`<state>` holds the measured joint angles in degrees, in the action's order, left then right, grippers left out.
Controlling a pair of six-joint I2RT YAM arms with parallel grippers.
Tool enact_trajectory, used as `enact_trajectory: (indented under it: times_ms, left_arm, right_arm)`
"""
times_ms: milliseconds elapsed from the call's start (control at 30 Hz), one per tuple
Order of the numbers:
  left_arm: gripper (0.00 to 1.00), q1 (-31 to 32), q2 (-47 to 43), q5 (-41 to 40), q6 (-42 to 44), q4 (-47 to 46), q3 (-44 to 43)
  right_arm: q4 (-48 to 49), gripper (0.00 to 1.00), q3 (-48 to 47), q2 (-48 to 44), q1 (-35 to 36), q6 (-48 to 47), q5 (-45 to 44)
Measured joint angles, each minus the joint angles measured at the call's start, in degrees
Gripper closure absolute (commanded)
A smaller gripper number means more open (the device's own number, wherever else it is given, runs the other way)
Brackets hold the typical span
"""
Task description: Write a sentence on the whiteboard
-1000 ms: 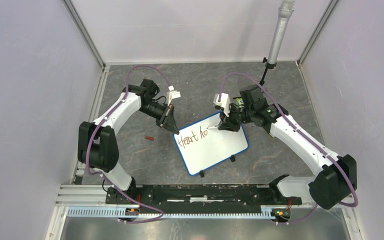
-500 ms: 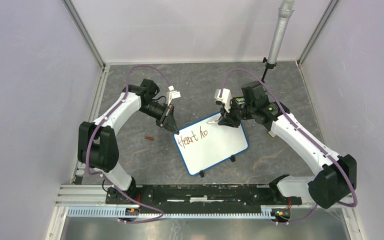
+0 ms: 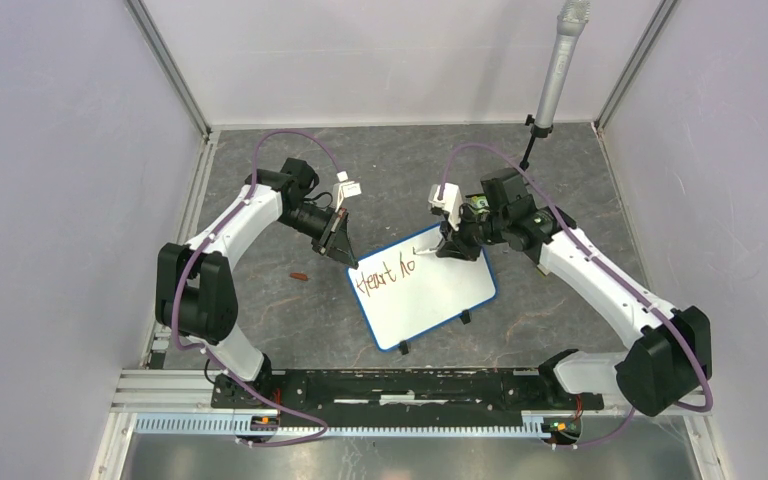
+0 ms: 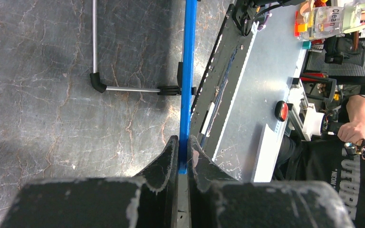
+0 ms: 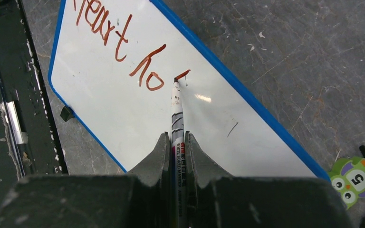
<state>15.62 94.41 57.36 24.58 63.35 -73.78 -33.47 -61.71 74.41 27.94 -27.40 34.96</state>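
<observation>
The whiteboard [image 3: 430,295] lies tilted on the grey floor, white with a thin blue frame. The sentence [image 3: 385,273] reads "Heart ho" in reddish-brown, with a short fresh stroke after it; it also shows in the right wrist view [image 5: 123,42]. My left gripper [image 3: 344,253] is shut on the board's blue frame [image 4: 187,85] at its far-left corner. My right gripper [image 3: 447,248] is shut on a whiteboard marker [image 5: 177,118], whose tip touches the board at the new stroke [image 5: 182,74].
A small brown marker cap [image 3: 299,276] lies on the floor left of the board. A grey pole [image 3: 557,70] stands at the back right. An owl sticker with a 5 [image 5: 356,179] sits by the board's edge. The black rail [image 3: 400,388] runs along the near edge.
My right gripper lifted the marker slightly toward the back, then came down again and drew a short stroke after "ho". The left gripper and board stayed still.
</observation>
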Motion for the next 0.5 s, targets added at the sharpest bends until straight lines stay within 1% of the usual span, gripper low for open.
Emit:
enact_trajectory:
  times_ms: [333,500]
  left_arm:
    - [0.98,0.0,0.0,0.0,0.0,0.0,0.0]
    - [0.98,0.0,0.0,0.1,0.0,0.1,0.0]
  right_arm:
    - [-1.6,1.00,3.8,-1.9,0.0,-1.7,1.0]
    - [-3.1,1.00,4.2,-2.6,0.0,-3.0,0.7]
